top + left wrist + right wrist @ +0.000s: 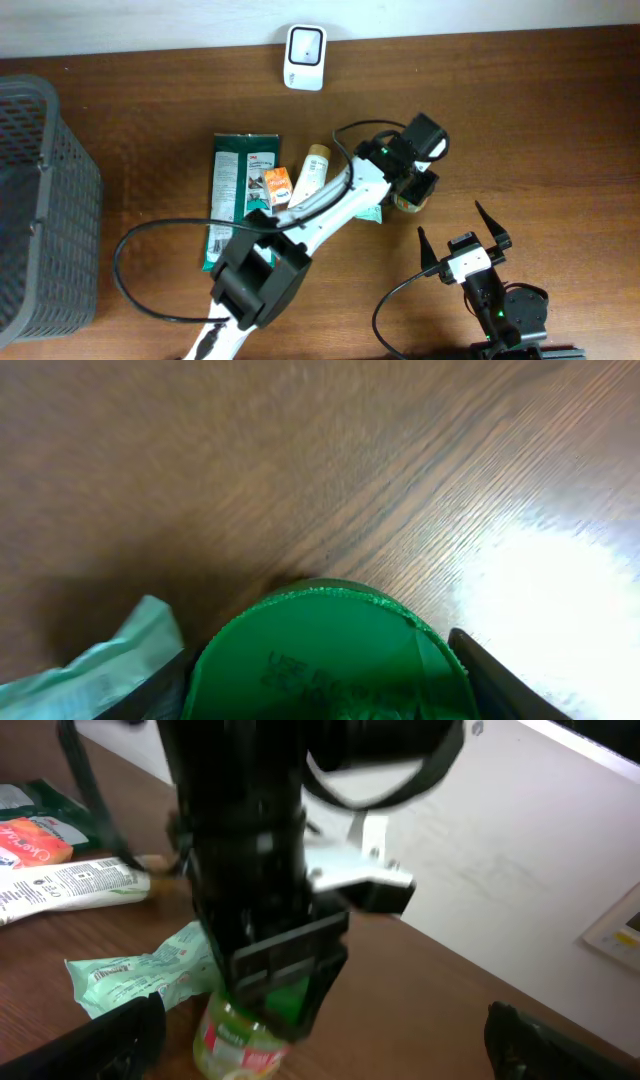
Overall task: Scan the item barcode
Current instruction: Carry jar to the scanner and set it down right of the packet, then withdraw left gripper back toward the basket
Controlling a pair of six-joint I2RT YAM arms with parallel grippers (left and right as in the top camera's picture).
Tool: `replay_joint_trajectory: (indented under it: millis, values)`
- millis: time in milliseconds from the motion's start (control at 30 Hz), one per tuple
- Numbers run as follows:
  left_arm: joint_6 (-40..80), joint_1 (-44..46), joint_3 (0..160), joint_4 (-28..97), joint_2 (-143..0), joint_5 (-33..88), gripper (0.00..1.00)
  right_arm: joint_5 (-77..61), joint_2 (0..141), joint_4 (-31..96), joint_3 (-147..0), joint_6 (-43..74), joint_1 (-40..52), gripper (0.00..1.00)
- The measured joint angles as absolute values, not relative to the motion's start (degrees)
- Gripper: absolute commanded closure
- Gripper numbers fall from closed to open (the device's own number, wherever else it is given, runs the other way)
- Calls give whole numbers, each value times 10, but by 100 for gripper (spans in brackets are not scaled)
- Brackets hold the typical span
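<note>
The item is a glass jar (235, 1040) with a green lid (330, 655) and a red-and-white label. It sits right of the table's centre, under my left gripper (410, 192). My left gripper (325, 685) is shut on the lid, one dark finger (490, 680) on each side. In the right wrist view the jar leans, and I cannot tell whether its base touches the wood. No barcode shows. The white scanner (304, 57) stands at the back edge. My right gripper (449, 222) is open near the front, facing the jar, with nothing between its fingers (110, 1040).
A pale green pouch (370, 212) lies just left of the jar. Further left lie a tube (310, 172), a small orange box (277, 186) and a dark green packet (240, 190). A grey basket (40, 200) fills the far left. The left arm's cable loops across the front.
</note>
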State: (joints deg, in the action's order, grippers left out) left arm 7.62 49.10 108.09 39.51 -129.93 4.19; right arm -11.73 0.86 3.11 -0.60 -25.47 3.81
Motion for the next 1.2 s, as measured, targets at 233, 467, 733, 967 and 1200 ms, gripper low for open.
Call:
replay_joint_trajectory:
  millis: [233,467,733,967,1200]
  values:
    - [105,469,1083,402,-1302,41,65,-117,9,31,-6,-255,38,2]
    - [164,412,1091,435,-1302,41,51,-117,9,31,-6,-255,38,1]
    - [174,415,1090,447,-1302,36,1,-117,9,31,-6,-255,38,2]
    - [163,402,1089,452,-1256,37,1,-117,9,31,-6,-255,38,2]
    - [90,282,1091,511,-1101,43,1,-117,9,31,-6,-254,38,2]
